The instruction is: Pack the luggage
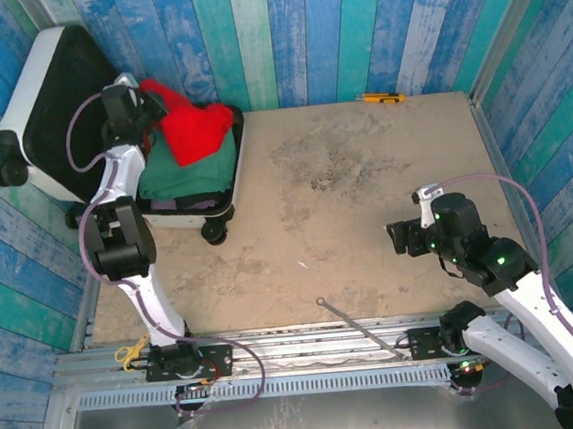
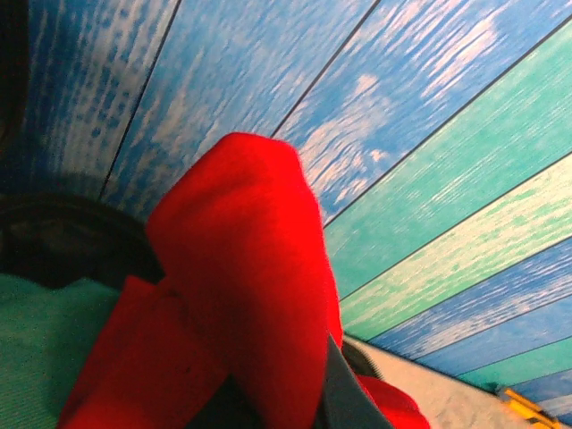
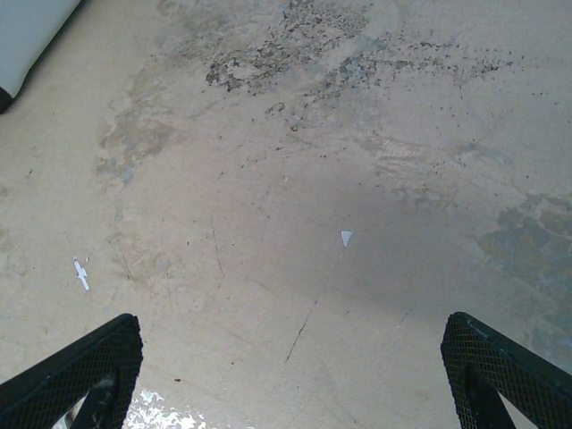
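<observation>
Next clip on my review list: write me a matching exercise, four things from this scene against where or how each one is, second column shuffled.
Things:
1. red garment
2. green garment
3. yellow tool
4. right claw

Place or state:
A. open above the bare table
B. at the table's far edge
C. lying folded in the luggage
D. pinched by the left claw

Pairs: 1-D, 2-C, 3-B, 4-A.
</observation>
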You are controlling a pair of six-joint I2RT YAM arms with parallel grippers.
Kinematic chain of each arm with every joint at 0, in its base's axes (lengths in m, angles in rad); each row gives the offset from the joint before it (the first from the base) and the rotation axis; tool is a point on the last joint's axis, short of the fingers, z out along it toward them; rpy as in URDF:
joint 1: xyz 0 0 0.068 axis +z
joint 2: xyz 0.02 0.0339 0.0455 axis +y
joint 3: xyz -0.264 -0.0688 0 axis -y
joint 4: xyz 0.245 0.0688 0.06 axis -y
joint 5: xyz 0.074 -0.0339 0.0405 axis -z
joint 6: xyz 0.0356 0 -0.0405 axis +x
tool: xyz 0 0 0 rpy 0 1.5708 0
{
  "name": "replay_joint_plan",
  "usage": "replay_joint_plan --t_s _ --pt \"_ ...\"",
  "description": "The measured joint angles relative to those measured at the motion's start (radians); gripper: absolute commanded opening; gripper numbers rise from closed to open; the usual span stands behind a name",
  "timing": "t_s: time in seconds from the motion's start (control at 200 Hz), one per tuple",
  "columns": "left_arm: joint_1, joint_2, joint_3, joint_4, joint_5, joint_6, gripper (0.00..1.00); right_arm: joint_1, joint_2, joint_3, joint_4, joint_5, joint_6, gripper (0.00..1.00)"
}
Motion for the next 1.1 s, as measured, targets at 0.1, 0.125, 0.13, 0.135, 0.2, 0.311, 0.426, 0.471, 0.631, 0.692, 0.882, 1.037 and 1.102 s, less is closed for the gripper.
replay_joint_plan --t_s 0.1,0.125,0.13,0.135,0.2,0.311,0.426,0.471,0.631,0.692,0.882,1.037,1.102 --pt "0.005 0.0 -0.025 0.024 0.02 0.009 0.0 0.0 -0.001 0.0 0.0 0.0 0.0 0.89" --pt "0.005 -0.001 -0.026 0.032 0.023 0.009 0.0 0.0 -0.002 0.0 0.0 0.0 0.0 0.9" --pt "0.005 -0.001 -0.026 0.034 0.023 0.009 0.0 0.0 -0.002 0.0 0.0 -0.001 0.0 0.9" --pt "0.005 -0.002 -0.026 0.035 0.023 0.009 0.0 0.0 -0.002 0.0 0.0 -0.001 0.0 0.89" --pt "0.002 -0.014 -0.033 0.051 0.022 0.009 0.0 0.0 -0.005 0.0 0.0 -0.006 0.0 0.91" --pt "-0.001 -0.055 -0.063 0.076 0.014 0.008 0.0 0.0 0.02 0.009 0.004 -0.049 0.0 0.95" --pt "-0.003 -0.089 -0.087 0.093 0.014 0.003 0.0 0.055 0.168 0.089 0.036 -0.067 0.02 1.0" --pt "-0.003 -0.095 -0.094 0.097 0.013 -0.003 0.0 0.121 0.243 0.134 0.073 -0.044 0.019 1.0" --pt "-0.003 -0.103 -0.135 0.114 0.001 -0.05 0.0 0.328 0.539 0.288 0.362 0.024 -0.06 1.0" --pt "-0.002 -0.103 -0.149 0.116 -0.001 -0.066 0.0 0.366 0.65 0.313 0.534 0.042 -0.109 1.0" --pt "0.015 -0.108 -0.204 0.163 0.003 -0.132 0.0 0.436 1.061 0.439 1.058 0.024 -0.288 1.0" --pt "0.051 -0.109 -0.249 0.2 0.024 -0.2 0.0 0.478 1.385 0.692 1.238 -0.011 -0.346 1.0" --pt "0.064 -0.109 -0.253 0.207 0.036 -0.223 0.0 0.487 1.493 0.813 1.268 -0.013 -0.354 1.0"
